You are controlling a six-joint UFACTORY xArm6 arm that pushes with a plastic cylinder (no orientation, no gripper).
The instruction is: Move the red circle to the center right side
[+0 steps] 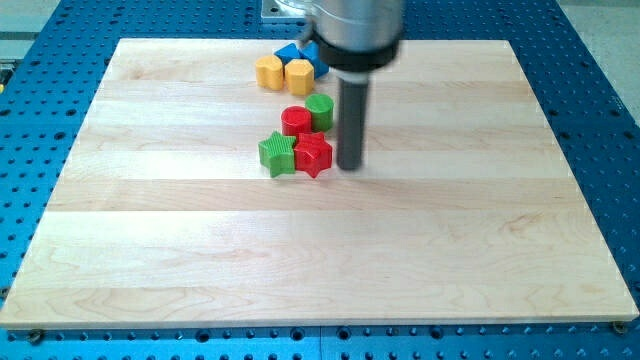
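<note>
Right of the red star block (pixel 314 156) sits my tip (pixel 350 166), bare rod, grasping nothing. Red circle block (pixel 296 121) lies a short way left of it. Pushing from here risks dragging the green cylinder block (pixel 319 110) along.

My tip (pixel 349 165) just right of red star (pixel 314 155), below red circle (pixel 296 121)

Single raised view facing the board (pixel 150 250)

A green star (pixel 277 153) sits near the middle of the wooden bench (pixel 150 250). A red star (pixel 314 155) is right beside it, touching. A green round block (pixel 320 110) stands a bit higher up. Near the view's top are two yellow blocks (pixel 269 72) (pixel 298 75), side by side. Blue blocks (pixel 293 54) peek out behind them.
</note>
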